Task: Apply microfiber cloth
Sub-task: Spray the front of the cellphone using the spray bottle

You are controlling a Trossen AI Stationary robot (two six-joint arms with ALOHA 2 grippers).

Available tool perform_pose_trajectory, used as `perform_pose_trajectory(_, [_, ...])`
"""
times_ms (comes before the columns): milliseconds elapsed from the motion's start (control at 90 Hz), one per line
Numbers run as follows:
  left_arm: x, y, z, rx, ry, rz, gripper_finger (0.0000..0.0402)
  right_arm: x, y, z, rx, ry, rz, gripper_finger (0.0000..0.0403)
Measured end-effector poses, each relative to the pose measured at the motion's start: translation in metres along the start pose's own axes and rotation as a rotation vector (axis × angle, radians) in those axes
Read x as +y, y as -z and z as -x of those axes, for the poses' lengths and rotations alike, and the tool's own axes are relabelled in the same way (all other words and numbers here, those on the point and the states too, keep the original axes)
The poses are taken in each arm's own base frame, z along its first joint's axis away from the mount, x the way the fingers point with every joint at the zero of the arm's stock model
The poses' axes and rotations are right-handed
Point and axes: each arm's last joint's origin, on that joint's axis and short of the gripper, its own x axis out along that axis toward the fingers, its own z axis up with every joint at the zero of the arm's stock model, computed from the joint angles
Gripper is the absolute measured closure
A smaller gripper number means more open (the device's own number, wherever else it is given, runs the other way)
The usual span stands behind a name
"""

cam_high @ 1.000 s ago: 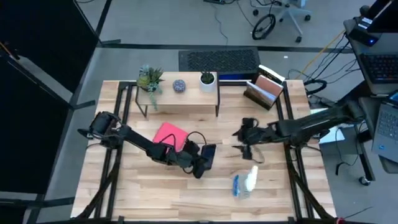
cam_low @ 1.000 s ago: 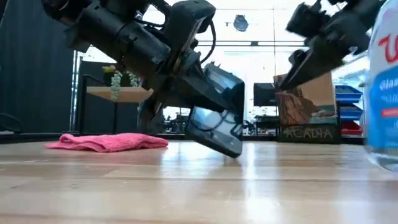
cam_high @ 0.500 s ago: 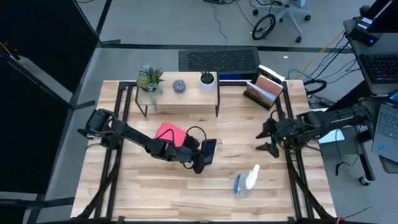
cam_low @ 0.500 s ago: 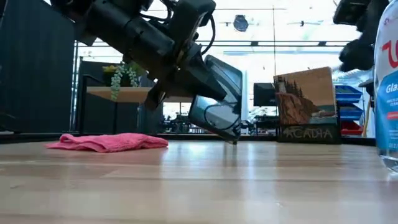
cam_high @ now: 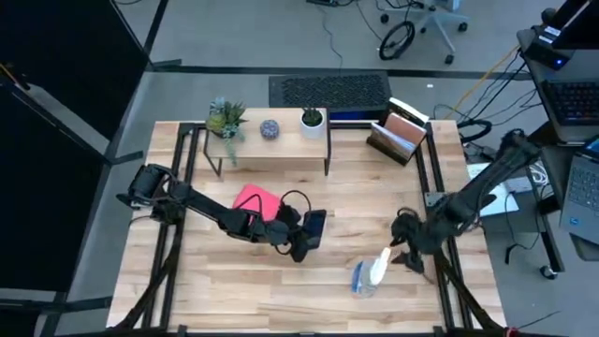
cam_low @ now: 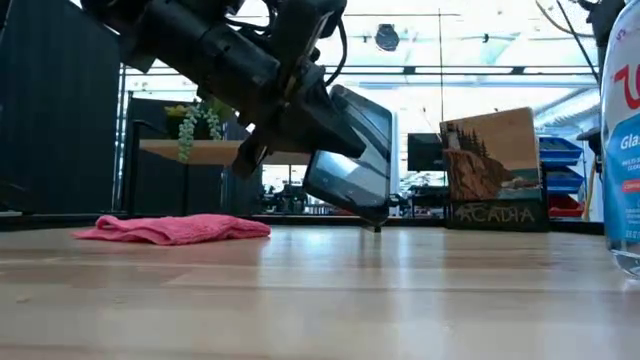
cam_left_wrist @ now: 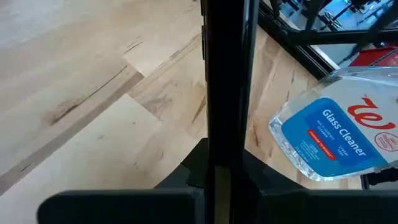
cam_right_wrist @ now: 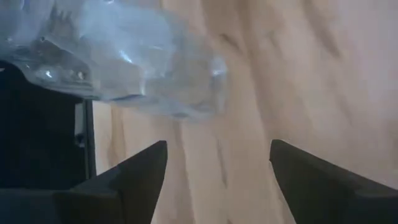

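The bright pink microfiber cloth (cam_high: 257,203) lies bunched flat on the table (cam_high: 234,300), left of centre, and shows in the low view as a low heap (cam_low: 175,229). No gripper touches it. Just to its right, my left gripper (cam_high: 301,236) is shut on a black smartphone (cam_high: 314,227), held on edge over the table. My right gripper (cam_high: 404,251) stands open at the table's right near side. It sits right beside the spray head of the clear spray bottle (cam_high: 372,273), which stands upright ahead of the fingers (cam_right_wrist: 124,56). My left gripper pinches the smartphone's two flat faces between its fingers at the end nearest the wrist (cam_left_wrist: 225,163). The fingers come level and slanting from the table's left and lie along the phone. The phone (cam_low: 355,165) stands on edge, tilted. Whether its lower corner (cam_low: 376,222) touches the table, I cannot tell.
A small shelf (cam_high: 271,140) with potted plants stands at the far edge. A stand with books or cards (cam_high: 398,134) sits at the far right. Bare wood lies along the near edge. Black frame rails (cam_high: 435,201) run down both sides of the table.
My right gripper has swung from the table's middle toward the right edge, then toward the near edge and down beside the spray bottle. My left gripper has tipped the smartphone more upright and raised it a little. The cloth has stayed put.
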Motion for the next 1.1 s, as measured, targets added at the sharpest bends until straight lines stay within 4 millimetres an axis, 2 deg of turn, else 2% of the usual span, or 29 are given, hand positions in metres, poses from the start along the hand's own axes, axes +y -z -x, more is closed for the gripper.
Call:
perform_pose_trajectory(200, [0.000, -0.001, 0.000, -0.002, -0.001, -0.022, 0.0384, 0.011, -0.001, -0.031, -0.010, 0.030, -0.006, 0.0133])
perform_pose_trajectory(378, [0.001, -0.002, -0.001, -0.004, -0.004, -0.022, 0.0384, 0.007, -0.008, -0.037, -0.124, 0.120, 0.009, 0.0133])
perform_pose_trajectory(644, [0.002, -0.002, -0.001, 0.000, 0.000, -0.021, 0.0384, 0.002, -0.016, -0.013, -0.183, 0.079, 0.106, 0.0133])
perform_pose_trajectory(867, [0.000, -0.006, -0.001, -0.014, 0.009, -0.014, 0.0384, 0.002, -0.020, 0.011, -0.263, -0.023, 0.089, 0.0133])
perform_pose_trajectory(989, [-0.008, -0.014, -0.002, -0.036, 0.029, -0.042, 0.0386, 0.001, -0.021, 0.015, -0.309, -0.004, 0.079, 0.0127])
perform_pose_trajectory(1100, [-0.014, -0.022, -0.003, -0.045, 0.050, -0.075, 0.0391, 0.000, -0.021, 0.015, -0.333, 0.024, 0.101, 0.0104])
